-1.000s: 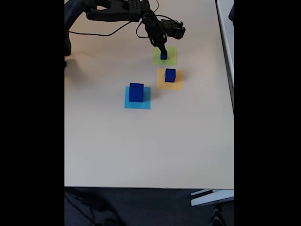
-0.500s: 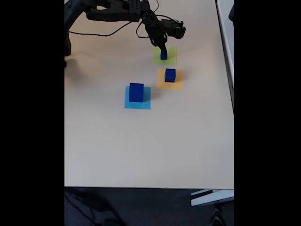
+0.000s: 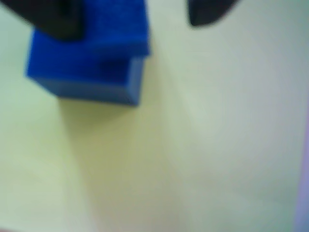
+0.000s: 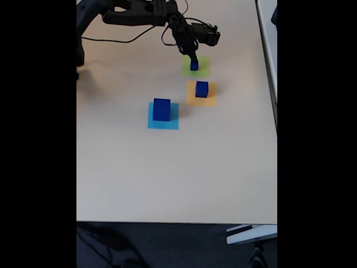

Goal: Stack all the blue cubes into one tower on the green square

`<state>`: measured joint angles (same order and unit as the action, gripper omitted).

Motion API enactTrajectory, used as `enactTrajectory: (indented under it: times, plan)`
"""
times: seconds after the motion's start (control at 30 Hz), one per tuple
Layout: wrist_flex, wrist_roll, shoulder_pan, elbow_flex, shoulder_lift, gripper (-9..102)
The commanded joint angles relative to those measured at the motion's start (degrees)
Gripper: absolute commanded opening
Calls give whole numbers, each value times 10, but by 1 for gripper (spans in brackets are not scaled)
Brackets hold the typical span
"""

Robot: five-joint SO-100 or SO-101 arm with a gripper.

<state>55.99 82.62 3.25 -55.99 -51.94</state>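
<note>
The smallest blue cube (image 4: 194, 65) rests on another blue cube on the green square (image 4: 203, 70); in the wrist view this stack (image 3: 87, 72) lies at the upper left on the pale green paper (image 3: 193, 145). My gripper (image 4: 193, 59) hangs right over it. The wrist view shows the gripper (image 3: 130, 24) open: one dark finger (image 3: 53, 21) overlaps the cube's top, and the other finger (image 3: 205, 12) stands apart to the right with a gap beside the cube. A medium blue cube (image 4: 202, 89) sits on the orange square (image 4: 201, 101). The largest blue cube (image 4: 162, 109) sits on the light blue square (image 4: 164, 124).
The arm (image 4: 139, 14) reaches in from the upper left, with a black cable (image 4: 120, 40) trailing over the beige table (image 4: 167, 178). The table's front edge runs along the bottom, and its right edge is well to the right of the squares.
</note>
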Motion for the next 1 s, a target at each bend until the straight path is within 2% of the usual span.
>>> enactTrajectory:
  times: [0.0,0.23,0.73,0.97]
  plan:
    - [-13,-7,-6,3,-15,8]
    - [-14,-4,-6,-1,-17,0]
    - [-14,-8,-3,-3,-45,0]
    - [-11,-53,-4,29,-71,0]
